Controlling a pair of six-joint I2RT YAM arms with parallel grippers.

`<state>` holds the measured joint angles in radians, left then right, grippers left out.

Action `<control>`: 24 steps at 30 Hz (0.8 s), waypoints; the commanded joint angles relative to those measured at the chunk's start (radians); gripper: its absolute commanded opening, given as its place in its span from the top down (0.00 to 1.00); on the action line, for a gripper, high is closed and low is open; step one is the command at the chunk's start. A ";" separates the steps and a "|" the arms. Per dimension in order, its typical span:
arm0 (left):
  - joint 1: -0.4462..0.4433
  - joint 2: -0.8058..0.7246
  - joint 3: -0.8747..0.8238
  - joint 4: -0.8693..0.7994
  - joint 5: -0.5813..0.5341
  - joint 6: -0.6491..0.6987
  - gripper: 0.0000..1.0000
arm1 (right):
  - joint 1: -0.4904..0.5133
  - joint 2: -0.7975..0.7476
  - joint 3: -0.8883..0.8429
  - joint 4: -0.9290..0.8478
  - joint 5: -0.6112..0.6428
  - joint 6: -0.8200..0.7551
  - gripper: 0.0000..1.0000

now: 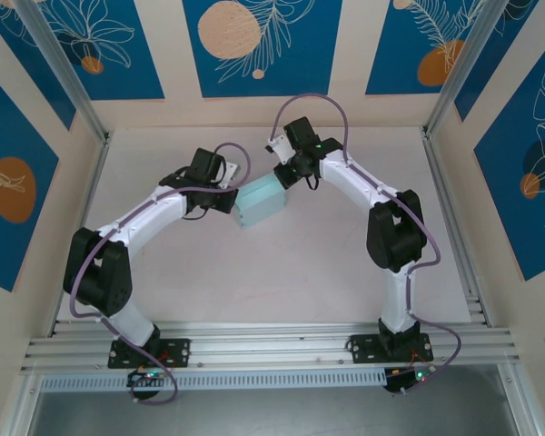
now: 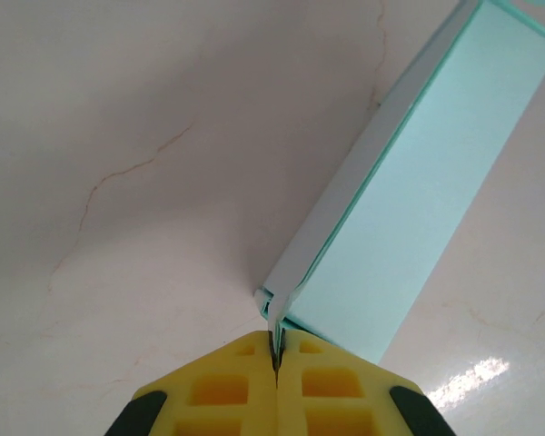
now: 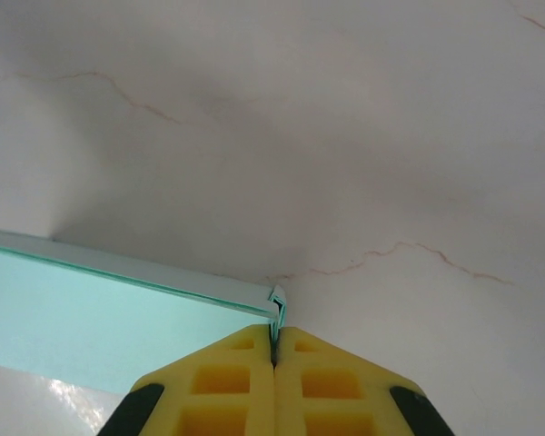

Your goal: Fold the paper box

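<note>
Grip — left gripper (image 2: 275, 350), right gripper (image 3: 274, 329) each pinch a corner of the pale light-blue thin-card paper box (image 1: 259, 202), likely bracing it for folding.

Blue leaf-patterned wall panels (image 1: 254, 45) surround a pale marbled table (image 1: 282, 282).

One paper box (image 1: 261, 202) and two grippers (image 2: 274, 352) (image 3: 274, 341).

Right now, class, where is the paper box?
In the top view the paper box is near the middle of the table, with the left gripper pinching a corner on its left and the right gripper one on its right.
</note>
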<state>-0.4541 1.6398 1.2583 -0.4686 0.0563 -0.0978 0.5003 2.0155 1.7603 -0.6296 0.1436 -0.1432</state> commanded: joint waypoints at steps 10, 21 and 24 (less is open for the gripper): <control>-0.030 0.007 -0.062 0.173 -0.036 -0.139 1.00 | 0.131 -0.047 -0.142 0.051 0.194 0.267 1.00; -0.046 0.012 -0.063 0.199 -0.032 -0.174 1.00 | 0.190 -0.084 -0.229 0.127 0.241 0.370 1.00; -0.051 0.014 -0.070 0.207 -0.033 -0.181 1.00 | 0.193 -0.091 -0.243 0.134 0.246 0.403 1.00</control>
<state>-0.4599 1.6394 1.2041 -0.3271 -0.0360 -0.2573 0.6407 1.9076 1.5570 -0.4728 0.4953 0.2100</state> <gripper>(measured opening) 0.039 0.058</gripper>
